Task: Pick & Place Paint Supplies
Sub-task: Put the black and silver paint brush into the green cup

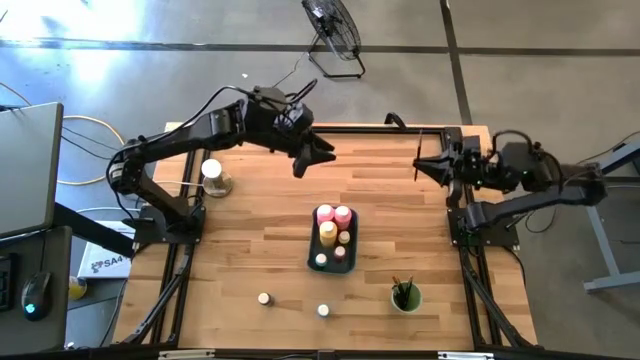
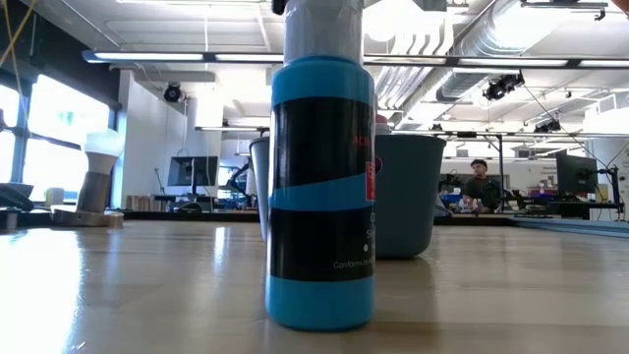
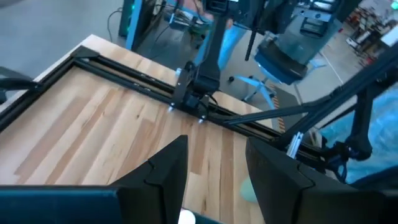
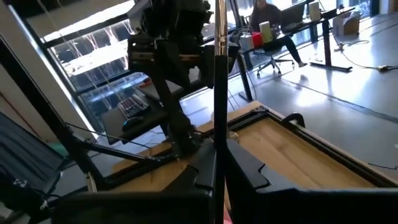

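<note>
The blue-grey tray lies mid-table and holds pink bottles, a yellow bottle and small jars. Two more jars stand on the table near its front edge. One blue, black-labelled jar fills the low view. A green cup with brushes in it stands at the near right. My right gripper is at the far right, shut on a thin paintbrush. My left gripper hovers open over the far middle, with nothing between its fingers. My right gripper pinches the paintbrush's thin shaft between its two fingers. The fingers are level and point toward the table's left, lying across the brush. The brush is lifted clear of the table and runs from the far side toward the near side.
A white-topped container stands at the table's left. Black frame rails run round the table's edges. A fan stands on the floor beyond the far edge. A person sits far behind the table. Bare wood lies between the two grippers.
</note>
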